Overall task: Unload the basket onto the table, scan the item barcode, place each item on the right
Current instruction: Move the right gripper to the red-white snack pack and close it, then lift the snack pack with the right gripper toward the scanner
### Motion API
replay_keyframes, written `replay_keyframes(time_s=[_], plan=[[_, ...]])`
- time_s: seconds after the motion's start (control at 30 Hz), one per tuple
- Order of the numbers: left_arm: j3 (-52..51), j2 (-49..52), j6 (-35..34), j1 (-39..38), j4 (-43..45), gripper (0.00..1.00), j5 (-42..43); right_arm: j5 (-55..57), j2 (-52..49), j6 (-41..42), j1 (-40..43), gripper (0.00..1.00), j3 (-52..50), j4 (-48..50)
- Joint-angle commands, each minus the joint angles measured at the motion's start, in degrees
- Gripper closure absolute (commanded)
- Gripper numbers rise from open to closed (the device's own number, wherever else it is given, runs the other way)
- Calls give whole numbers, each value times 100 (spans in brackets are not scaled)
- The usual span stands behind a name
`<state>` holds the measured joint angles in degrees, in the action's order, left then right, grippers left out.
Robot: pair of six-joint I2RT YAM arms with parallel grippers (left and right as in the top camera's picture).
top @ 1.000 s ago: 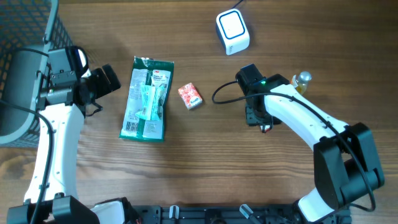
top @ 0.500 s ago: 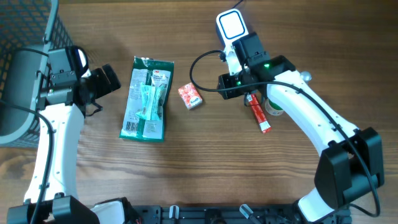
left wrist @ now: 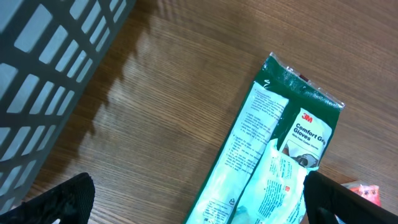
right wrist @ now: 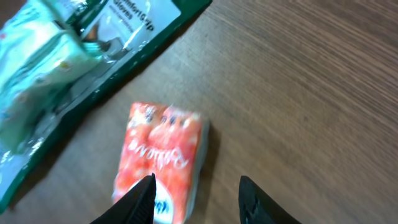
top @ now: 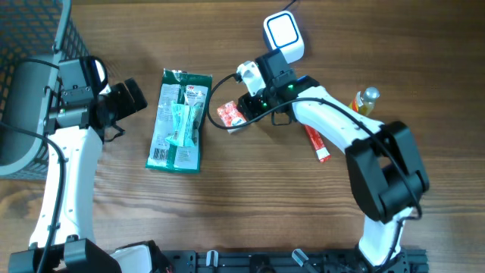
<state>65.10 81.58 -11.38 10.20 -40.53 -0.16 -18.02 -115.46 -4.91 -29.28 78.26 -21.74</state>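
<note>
Orange packet (right wrist: 163, 158) lies flat mid-table, just right of the glove pack (top: 179, 120). My right pincer (right wrist: 198, 200) has swung left off the red tube (top: 317, 144) and bottle (top: 364, 100), past the scanner (top: 283, 36) at the far edge. It's now right above the packet, fingers part spread, pinching nothing. So I read the packet as the pick; grab started, scan comes after. Left pincer (top: 130, 96) fully spread, idle left of the glove pack.
</note>
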Motion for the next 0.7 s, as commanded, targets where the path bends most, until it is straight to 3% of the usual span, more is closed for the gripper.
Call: replay_keyframes(time_s=[0.0, 0.67], plan=[[26, -9, 70, 20, 17, 0, -15, -372, -343, -92, -13, 57, 74, 166], [26, -9, 70, 20, 17, 0, -15, -732, -887, 212, -13, 64, -181, 315]])
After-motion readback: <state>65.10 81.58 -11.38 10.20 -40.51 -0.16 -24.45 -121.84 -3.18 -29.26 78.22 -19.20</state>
